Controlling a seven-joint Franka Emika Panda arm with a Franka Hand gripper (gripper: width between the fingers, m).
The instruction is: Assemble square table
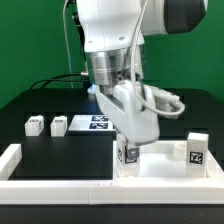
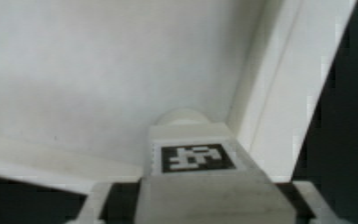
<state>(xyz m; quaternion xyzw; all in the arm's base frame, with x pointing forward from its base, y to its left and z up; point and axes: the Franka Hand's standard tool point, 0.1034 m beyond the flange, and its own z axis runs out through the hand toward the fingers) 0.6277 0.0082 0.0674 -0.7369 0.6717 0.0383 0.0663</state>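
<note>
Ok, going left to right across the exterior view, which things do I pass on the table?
first leg → second leg → marker board → gripper, closed on the held leg → last leg, standing upright at the exterior view's right.

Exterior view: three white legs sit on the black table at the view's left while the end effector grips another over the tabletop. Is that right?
No: the exterior view shows two legs there, not three. The end effector does grip another leg over the tabletop.
</note>
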